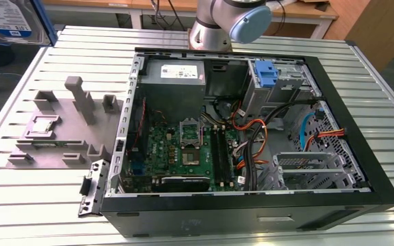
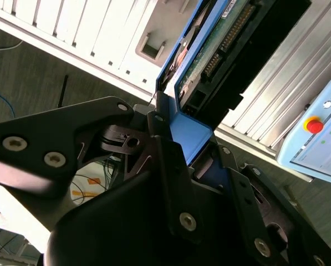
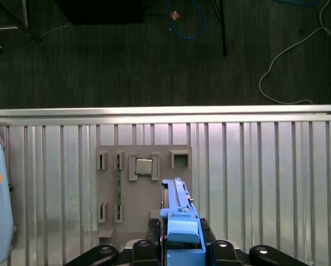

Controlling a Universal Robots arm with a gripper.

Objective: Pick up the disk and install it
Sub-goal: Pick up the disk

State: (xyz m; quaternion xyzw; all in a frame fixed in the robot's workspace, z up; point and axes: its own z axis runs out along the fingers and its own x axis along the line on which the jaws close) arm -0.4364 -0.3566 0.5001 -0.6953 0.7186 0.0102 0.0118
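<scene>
The disk [image 1: 8,20], silver-grey with a white and blue label and a blue carrier along its edge, hangs in the air at the far upper corner of the exterior view's left, off the grooved table. In both wrist views my gripper [image 3: 182,246] is shut on the disk's blue carrier [image 3: 179,221]. The second wrist view has the black fingers [image 2: 165,149] clamped on the blue frame, with the disk's green circuit board and connector [image 2: 218,52] beyond them. Below the disk [image 3: 175,194] lies the grey fixture plate [image 3: 112,188].
An open computer case [image 1: 252,133] takes up the middle and the exterior view's right, with a motherboard, cables, a metal drive cage [image 1: 307,166] and a blue bracket [image 1: 267,74] in a bay. The arm's base [image 1: 224,20] stands behind it. A pendant with a red button [image 2: 315,126] lies near the table's edge.
</scene>
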